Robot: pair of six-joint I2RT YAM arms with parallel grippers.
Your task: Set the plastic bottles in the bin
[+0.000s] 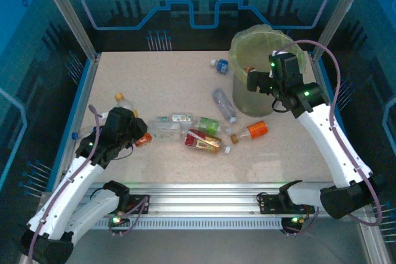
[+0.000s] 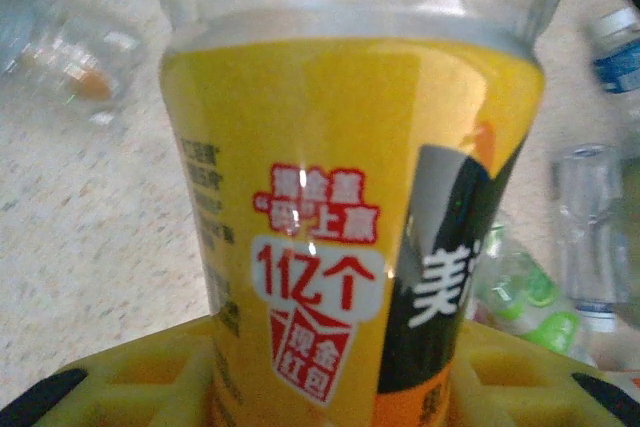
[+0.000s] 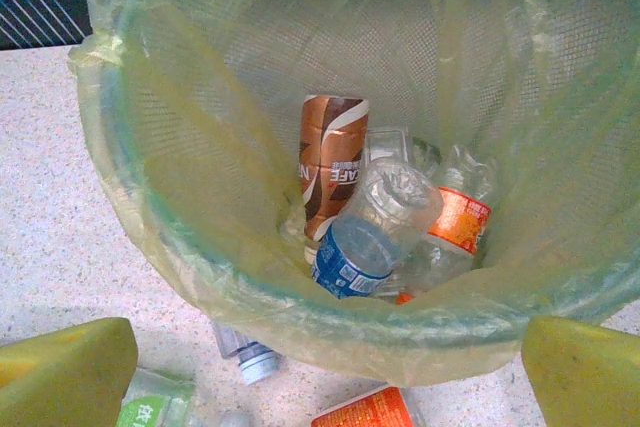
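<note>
At the left of the table (image 1: pixel 185 78), the left gripper (image 1: pixel 129 127) is pinching shut on the probably light, slippery yellow-labelled bottle (image 2: pixel 350 177) at its stiffer labelled waist, while the right gripper (image 3: pixel 320 372) is hovering wide open, empty, at the bin (image 3: pixel 300 319).

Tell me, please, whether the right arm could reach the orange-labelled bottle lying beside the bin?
Probably yes: the right pincer hangs open and empty over the bin, and the orange-labelled bottle lies uncovered on the table just in front of it.
</note>
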